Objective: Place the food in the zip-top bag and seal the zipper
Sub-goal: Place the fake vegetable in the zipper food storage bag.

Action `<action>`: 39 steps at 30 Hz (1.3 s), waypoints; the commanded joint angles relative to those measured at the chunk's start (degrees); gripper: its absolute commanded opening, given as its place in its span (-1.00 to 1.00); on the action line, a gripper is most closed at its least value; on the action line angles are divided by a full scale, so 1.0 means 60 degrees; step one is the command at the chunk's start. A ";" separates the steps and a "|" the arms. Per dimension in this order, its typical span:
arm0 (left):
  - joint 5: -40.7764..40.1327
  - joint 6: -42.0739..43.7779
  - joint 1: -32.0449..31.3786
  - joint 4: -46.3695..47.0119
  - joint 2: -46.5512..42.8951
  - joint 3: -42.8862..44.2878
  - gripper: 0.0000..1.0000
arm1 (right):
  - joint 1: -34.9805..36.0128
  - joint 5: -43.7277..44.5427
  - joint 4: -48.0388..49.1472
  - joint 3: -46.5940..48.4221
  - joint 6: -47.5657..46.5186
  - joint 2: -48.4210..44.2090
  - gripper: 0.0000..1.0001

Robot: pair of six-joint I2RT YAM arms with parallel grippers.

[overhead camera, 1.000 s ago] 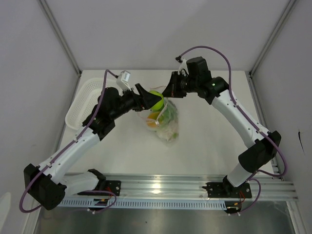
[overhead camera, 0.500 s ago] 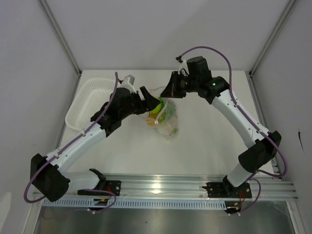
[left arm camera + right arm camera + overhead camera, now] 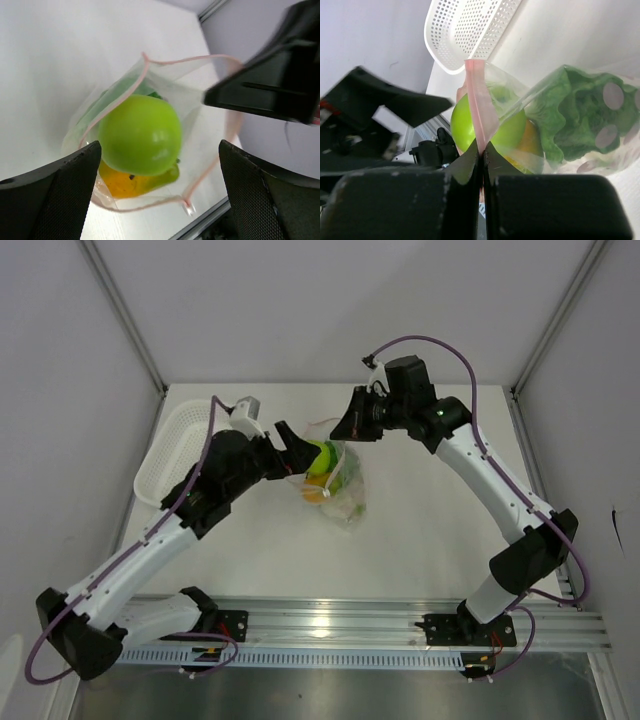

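The clear zip-top bag [image 3: 340,495] lies mid-table with its mouth lifted. My right gripper [image 3: 345,428] is shut on the pink zipper [image 3: 479,100] strip and holds it up. The green apple [image 3: 140,134] sits in the bag's mouth on the orange fruit [image 3: 122,182]. The leafy cabbage [image 3: 580,115] lies deeper in the bag. My left gripper [image 3: 159,150] is open and straddles the apple, with a gap on each side. In the top view this left gripper [image 3: 300,450] is at the bag's left edge. I cannot make out any cauliflower piece.
A white mesh basket [image 3: 175,445] stands at the table's left edge, behind the left arm. White walls close in the table on the left, right and back. The metal rail [image 3: 330,625] with the arm bases runs along the near edge.
My left gripper has opened wider and let go of the green apple, which now rests in the bag's mouth. The right gripper has kept its hold on the zipper strip.
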 commanded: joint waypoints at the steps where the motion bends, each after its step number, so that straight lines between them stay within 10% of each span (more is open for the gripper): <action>1: -0.0497 0.0580 -0.0169 -0.0119 -0.1241 0.0116 0.99 | -0.0072 -0.0339 0.0524 0.0142 -0.0061 -0.0652 -0.95; 14: -0.1027 0.0406 -0.0169 -0.1482 -0.1332 -0.0659 0.84 | -0.0131 -0.0501 0.0509 0.0230 -0.0018 -0.0857 -0.95; 24: -0.1362 0.0069 -0.0052 -0.1147 -0.1595 -0.1173 -0.25 | -0.0131 -0.0501 0.0451 0.0171 -0.0062 -0.0916 -0.95; 39: 0.0263 -0.0298 0.0987 -0.0736 -0.0806 -0.1013 -0.19 | -0.0131 -0.0618 0.0509 0.0200 -0.0003 -0.0930 -0.95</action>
